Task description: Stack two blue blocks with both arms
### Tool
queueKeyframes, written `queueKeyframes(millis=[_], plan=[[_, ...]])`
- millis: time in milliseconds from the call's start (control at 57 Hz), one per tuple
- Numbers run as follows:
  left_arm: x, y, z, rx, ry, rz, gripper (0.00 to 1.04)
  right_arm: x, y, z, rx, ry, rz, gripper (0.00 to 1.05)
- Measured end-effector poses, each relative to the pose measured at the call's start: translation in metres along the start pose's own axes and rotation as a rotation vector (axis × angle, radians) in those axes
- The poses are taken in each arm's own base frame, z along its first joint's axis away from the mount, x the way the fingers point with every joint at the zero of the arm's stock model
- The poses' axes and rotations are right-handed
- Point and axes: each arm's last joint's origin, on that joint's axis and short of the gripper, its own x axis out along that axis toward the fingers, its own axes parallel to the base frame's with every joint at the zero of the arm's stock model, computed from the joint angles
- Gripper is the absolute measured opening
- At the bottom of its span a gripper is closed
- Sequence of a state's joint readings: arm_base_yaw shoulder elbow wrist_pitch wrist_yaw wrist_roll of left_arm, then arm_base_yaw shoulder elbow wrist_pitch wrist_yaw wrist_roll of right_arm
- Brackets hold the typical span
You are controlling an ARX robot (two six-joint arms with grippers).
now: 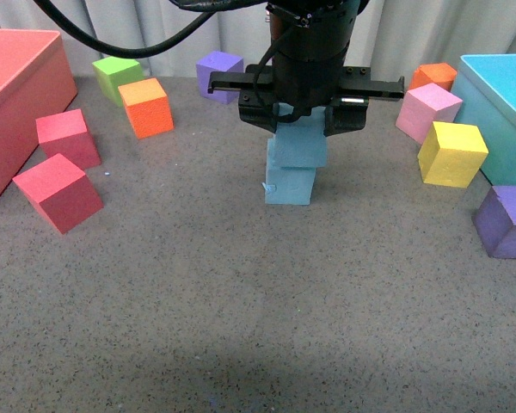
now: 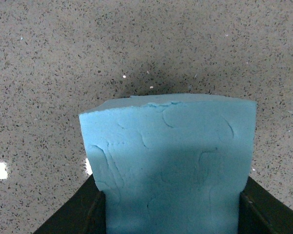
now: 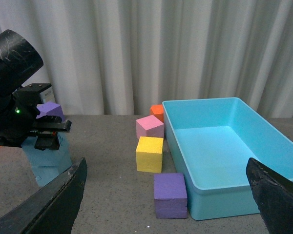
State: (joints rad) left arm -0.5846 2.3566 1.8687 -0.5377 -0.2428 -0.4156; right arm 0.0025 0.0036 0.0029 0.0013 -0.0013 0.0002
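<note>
In the front view my left gripper [image 1: 303,120] comes down from above and is shut on a light blue block [image 1: 301,142]. That block sits on top of the second blue block [image 1: 290,183], which stands on the grey table and has a small nick at its left edge. The upper block is shifted slightly right of the lower one. In the left wrist view the held blue block [image 2: 171,161] fills the space between the black fingers [image 2: 88,214]. My right gripper [image 3: 168,204] is open and empty, off to the right; its view shows the stack [image 3: 51,163] at the left.
A turquoise bin [image 1: 507,112] stands at the right with orange [image 1: 433,76], pink [image 1: 427,110], yellow [image 1: 451,153] and purple [image 1: 507,221] cubes beside it. A red bin [image 1: 13,103], two red cubes [image 1: 58,191], orange [image 1: 146,107], green [image 1: 117,76] and purple [image 1: 218,74] cubes lie left and behind.
</note>
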Motion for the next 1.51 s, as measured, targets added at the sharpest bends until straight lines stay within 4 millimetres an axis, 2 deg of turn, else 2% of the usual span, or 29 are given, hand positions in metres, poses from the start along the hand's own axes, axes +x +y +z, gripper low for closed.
queueKeyframes(millis=[404, 526, 632, 702, 807, 965, 1053, 1088, 1158, 1193, 1281, 1368, 1456, 1509], plan=[[0.007, -0.001, -0.001, 0.018, 0.007, 0.015, 0.47, 0.000, 0.000, 0.000, 0.000, 0.000, 0.000, 0.95], [0.007, -0.001, -0.002, 0.020, 0.009, 0.012, 0.71, 0.000, 0.000, 0.000, 0.000, 0.000, 0.000, 0.95], [0.007, -0.001, -0.002, 0.023, 0.012, 0.009, 0.85, 0.000, 0.000, 0.000, 0.000, 0.000, 0.000, 0.95], [0.004, 0.000, -0.002, 0.023, 0.011, 0.005, 1.00, 0.000, 0.000, 0.000, 0.000, 0.000, 0.000, 0.95], [-0.005, 0.001, 0.001, 0.014, 0.004, -0.012, 0.98, 0.000, 0.000, 0.000, 0.000, 0.000, 0.000, 0.95], [-0.034, 0.004, 0.011, -0.007, -0.061, -0.046, 0.98, 0.000, 0.000, 0.000, 0.000, 0.000, 0.000, 0.95], [-0.038, 0.004, 0.013, -0.010, -0.071, -0.049, 0.98, 0.000, 0.000, 0.000, 0.000, 0.000, 0.000, 0.95], [-0.038, 0.004, 0.013, 0.000, -0.111, -0.041, 0.96, 0.000, 0.000, 0.000, 0.000, 0.000, 0.000, 0.95], [-0.033, 0.015, 0.005, 0.035, -0.338, 0.078, 0.86, 0.000, 0.000, 0.000, 0.000, 0.000, 0.000, 0.95], [-0.033, 0.024, -0.004, 0.040, -0.422, 0.114, 0.81, 0.000, 0.000, 0.000, 0.000, 0.000, 0.000, 0.95], [-0.042, 0.062, -0.034, 0.043, -0.642, 0.118, 0.65, 0.000, 0.000, 0.000, 0.000, 0.000, -0.003, 0.95], [-0.071, 0.103, -0.055, -0.038, -0.909, 0.083, 0.49, 0.000, 0.000, 0.000, 0.000, 0.000, -0.003, 0.95], [-0.100, 0.132, -0.072, -0.068, -1.019, 0.082, 0.34, 0.000, 0.000, 0.000, 0.000, 0.000, -0.002, 0.95], [-0.108, 0.148, -0.086, -0.073, -1.028, 0.095, 0.25, 0.000, 0.000, 0.000, 0.000, 0.000, 0.000, 0.95]])
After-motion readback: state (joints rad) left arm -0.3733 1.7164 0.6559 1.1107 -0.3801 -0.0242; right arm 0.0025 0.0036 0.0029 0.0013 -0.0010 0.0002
